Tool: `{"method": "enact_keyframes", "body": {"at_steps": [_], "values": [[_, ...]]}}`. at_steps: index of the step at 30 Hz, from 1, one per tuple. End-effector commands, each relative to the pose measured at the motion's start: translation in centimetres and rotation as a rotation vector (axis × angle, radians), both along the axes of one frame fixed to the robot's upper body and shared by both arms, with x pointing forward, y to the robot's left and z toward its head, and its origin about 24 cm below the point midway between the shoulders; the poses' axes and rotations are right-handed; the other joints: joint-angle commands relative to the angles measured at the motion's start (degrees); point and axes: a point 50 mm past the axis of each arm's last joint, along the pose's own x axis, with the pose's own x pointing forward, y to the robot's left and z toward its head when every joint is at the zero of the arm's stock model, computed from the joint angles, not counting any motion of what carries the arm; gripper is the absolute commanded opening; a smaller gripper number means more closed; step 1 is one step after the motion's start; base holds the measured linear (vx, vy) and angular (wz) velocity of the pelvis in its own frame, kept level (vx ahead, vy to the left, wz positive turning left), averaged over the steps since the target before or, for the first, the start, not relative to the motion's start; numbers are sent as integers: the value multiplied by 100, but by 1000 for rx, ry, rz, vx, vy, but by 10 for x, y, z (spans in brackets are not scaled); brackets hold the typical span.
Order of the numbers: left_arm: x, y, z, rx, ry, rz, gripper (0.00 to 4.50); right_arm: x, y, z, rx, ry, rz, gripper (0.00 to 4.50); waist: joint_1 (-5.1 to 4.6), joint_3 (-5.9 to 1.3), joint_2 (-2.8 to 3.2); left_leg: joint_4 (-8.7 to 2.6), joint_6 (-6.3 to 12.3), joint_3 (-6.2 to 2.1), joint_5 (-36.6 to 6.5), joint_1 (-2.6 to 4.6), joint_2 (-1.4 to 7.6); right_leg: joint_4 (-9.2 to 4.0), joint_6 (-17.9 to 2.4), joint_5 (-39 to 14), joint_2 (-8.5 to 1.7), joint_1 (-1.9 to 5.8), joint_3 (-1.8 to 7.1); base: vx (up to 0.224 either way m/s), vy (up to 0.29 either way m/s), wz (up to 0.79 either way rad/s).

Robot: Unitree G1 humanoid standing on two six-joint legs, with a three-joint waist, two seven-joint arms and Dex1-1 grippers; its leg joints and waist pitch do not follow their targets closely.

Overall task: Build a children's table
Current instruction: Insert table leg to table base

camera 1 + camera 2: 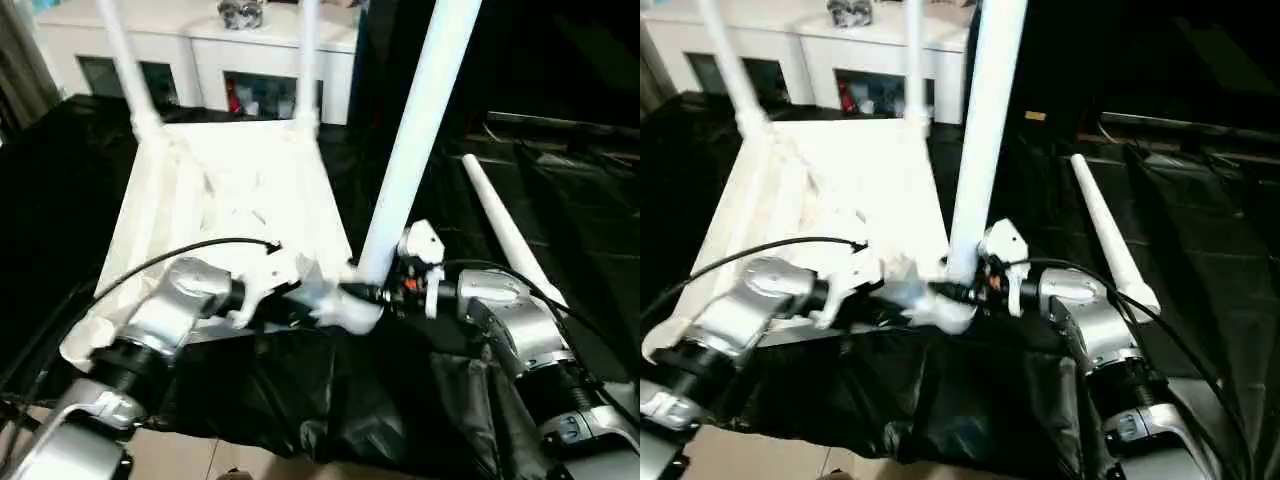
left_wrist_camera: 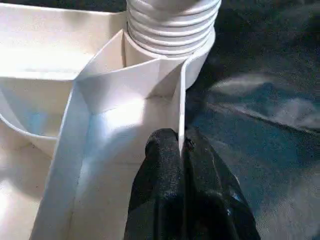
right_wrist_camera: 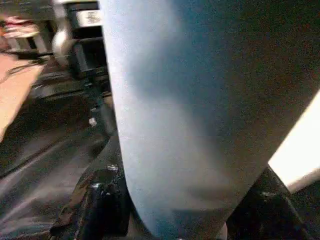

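Two tapered white plastic legs (image 1: 128,62) stand upright in the far corner sockets of the white plastic children's table top (image 1: 225,190), which lies upside down on the black-covered work surface (image 1: 60,180) in the left eye view. A third white tubular leg (image 1: 415,135) is held over the near right corner socket (image 1: 350,312) and leans a little to the right. The right end effector (image 1: 372,292) has its two black fingers around the foot of this leg, just above the socket. The left end effector (image 1: 305,290) reaches to the same corner from the left side, with its silver forearm (image 1: 165,310) over the near edge of the top.

In the right eye view, a fourth white leg (image 1: 1110,245) lies flat on the black cover, to the right of the table top and apart from it. Behind the surface stands a white cabinet (image 1: 830,55).

In the left wrist view, the black fingers (image 2: 162,170) are pressed together on a thin white rib (image 2: 181,105) of the top's rim, pinching it. Just beyond them the ribbed round corner socket stands with no leg in it.

In the right wrist view, the pale leg (image 3: 195,115) stands between the two black fingers (image 3: 102,200), one on each side of it, held spread by its width.
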Motion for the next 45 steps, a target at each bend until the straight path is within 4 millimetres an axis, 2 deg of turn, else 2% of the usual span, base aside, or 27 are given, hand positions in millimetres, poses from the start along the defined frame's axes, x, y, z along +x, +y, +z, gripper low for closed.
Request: {"method": "enact_keyframes", "body": {"at_steps": [1,5,7,12,14,15,17,19,20,22,24,26,27,29,30,31,33,34,36,38,39,42,44,45], "values": [[2,-1,16,-46,-16,-83,0,-19,-13,-34,-123,143,75,191,6,-308,3,-395,209,-3,-1202,3,148,-393,-1181,-1130,-359,271,258,0,0,0],[6,3,18,-27,-21,-84,0,-24,-10,-35,-127,136,127,191,47,-312,-4,-376,255,13,-1065,17,147,-359,-1278,-842,-354,281,262,0,0,0],[10,4,19,-25,-40,-50,0,-25,-8,-37,-120,133,128,191,75,-305,-24,-376,246,18,-1112,19,142,-372,-1245,-988,-365,282,264,0,0,0],[15,5,21,-34,-75,16,0,-23,-5,-40,-105,124,87,191,72,-288,2,-404,131,-1,-1369,28,152,-420,-1136,-1471,-377,273,268,0,0,0],[18,4,21,-43,-91,56,0,-19,-3,-40,-90,115,36,191,70,-278,20,-413,88,-7,-1470,42,150,-440,-1094,-1643,-380,259,268,0,0,0],[22,0,23,-68,-111,115,0,-8,-2,-40,-69,112,-96,191,56,-266,-1,-423,54,-10,-1567,42,148,-467,-1044,-1855,-383,256,267,0,0,0],[26,-3,25,-84,-130,164,0,2,-2,-43,-68,112,-224,191,28,-256,1,-431,-34,-30,-1719,47,135,-507,-917,-2366,-401,247,250,0,0,0],[29,-8,27,-91,-153,213,0,10,-1,-46,-87,104,-336,191,-41,-240,21,-461,-138,-72,-1813,13,135,-531,-754,-2721,-407,254,228,-52,-1,-6],[30,-9,28,-95,-159,230,0,12,0,-47,-96,103,-374,191,-94,-231,-2,-464,-157,-83,-1892,-7,125,-553,-674,-2915,-407,255,210,-53,6,-11],[31,-15,30,-101,-173,264,0,18,3,-49,-92,124,-454,191,-117,-247,-13,-451,-135,-92,-1864,-7,113,-582,-581,-3079,-424,257,212,0,0,0],[32,-23,32,-93,-200,305,0,24,8,-52,-93,161,-532,191,-121,-250,-16,-440,-79,-86,-1773,1,115,-585,-614,-2947,-416,233,224,0,0,0],[32,-34,34,-92,-223,345,0,28,14,-54,-103,198,-596,191,-153,-258,-17,-443,-83,-88,-1677,-20,120,-544,-723,-2693,-399,249,220,0,0,0],[32,-34,34,-92,-223,345,0,28,14,-54,-103,198,-596,191,-165,-261,-3,-440,-86,-78,-1628,-14,127,-527,-802,-2478,-390,238,226,0,0,0],[29,-47,34,-100,-231,388,0,32,21,-56,-105,226,-632,191,-184,-280,-47,-419,-53,-53,-1559,-7,137,-488,-949,-2071,-381,236,238,0,0,0],[27,-54,34,-111,-224,403,0,33,24,-55,-102,234,-640,191,-182,-287,-25,-417,-21,-44,-1436,-10,132,-462,-1036,-1816,-367,251,238,0,0,0],[25,-59,33,-118,-219,407,0,34,27,-55,-99,241,-638,191,-188,-297,-48,-401,13,-31,-1308,-21,131,-438,-1113,-1538,-362,264,242,0,0,0],[24,-62,32,-123,-213,409,0,35,29,-53,-92,241,-633,191,-185,-309,-45,-385,77,-24,-1130,-39,118,-403,-1179,-1221,-355,290,237,0,0,0],[24,-63,32,-122,-210,408,0,36,32,-51,-86,238,-618,191,-185,-323,-69,-369,128,-17,-1010,-38,117,-375,-1237,-980,-349,297,238,0,0,0],[26,-61,32,-117,-211,410,0,37,34,-49,-94,223,-596,191,-178,-324,-79,-360,208,-8,-875,-47,104,-356,-1291,-792,-347,312,236,0,0,0],[27,-59,32,-114,-211,413,0,37,36,-48,-99,214,-581,191,-175,-307,-74,-370,228,-4,-929,-35,109,-378,-1281,-898,-352,306,236,0,0,0],[27,-58,32,-110,-211,416,0,37,38,-47,-90,211,-574,191,-173,-299,-54,-378,202,-6,-1034,-26,111,-397,-1248,-1088,-358,300,235,0,0,0],[26,-56,32,-100,-210,421,0,40,40,-44,-80,190,-580,191,-189,-282,-55,-400,113,-17,-1307,-16,118,-445,-1139,-1558,-368,281,235,0,0,0],[25,-56,31,-97,-206,410,0,43,41,-39,-41,190,-587,247,-196,-285,-57,-404,83,-23,-1354,-15,122,-450,-1103,-1640,-368,275,238,0,0,0],[25,-56,31,-98,-205,408,0,43,41,-39,-37,190,-588,247,-198,-282,-53,-408,79,-25,-1359,-11,124,-450,-1104,-1626,-365,269,239,0,0,0]]}}
